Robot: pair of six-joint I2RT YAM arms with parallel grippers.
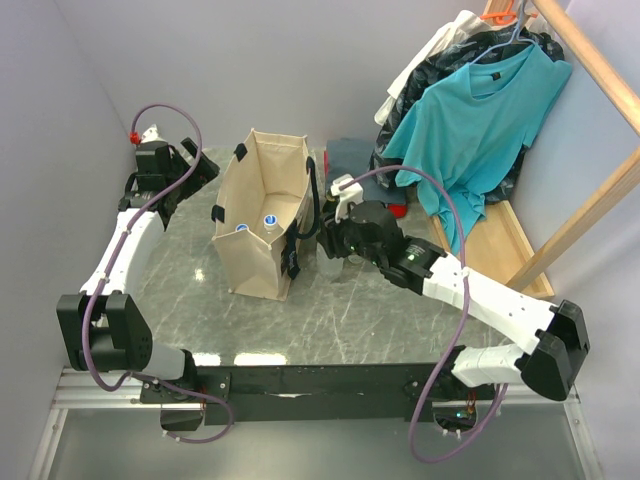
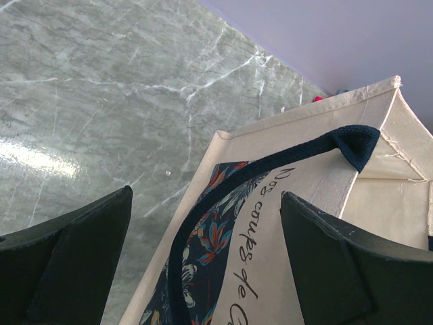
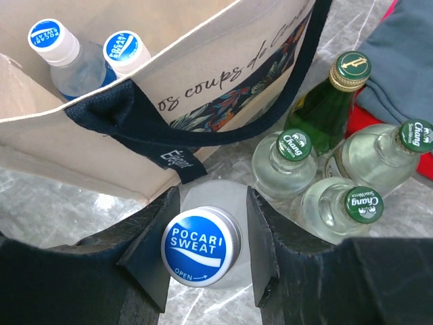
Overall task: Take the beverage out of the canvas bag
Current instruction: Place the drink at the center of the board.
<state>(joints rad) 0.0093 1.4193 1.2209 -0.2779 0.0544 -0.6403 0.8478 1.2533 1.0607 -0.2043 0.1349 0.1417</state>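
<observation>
"What has your right pincer (image 3: 210, 223) got?"

"It is partly closed, and its jaws squeeze a bottle (image 3: 201, 247) just below the cap. The cap is blue and reads POCARI SWEAT, with OPEN and an arrow under it."

"Where is that bottle?"

"Outside the bag (image 3: 101, 156), just at its 5 o'clock corner, below the black strap (image 3: 223, 132). I cannot tell whether it stands on the table (image 3: 40, 203) or hangs."

"And the bag?"

"It is upright at my 11 o'clock. Its side reads 'os coups de C' in script. Two capped bottles (image 3: 126, 51) with blue-and-white tops stand inside."

"Anything else nearby?"

"At 2 o'clock stand three clear bottles (image 3: 293, 145) with green Chang caps, and a green bottle (image 3: 352, 71) with a gold neck."

"Your left pincer (image 2: 206, 196)?"

"Its jaws stand wide apart with nothing held, over the table to the left of the bag."
</observation>
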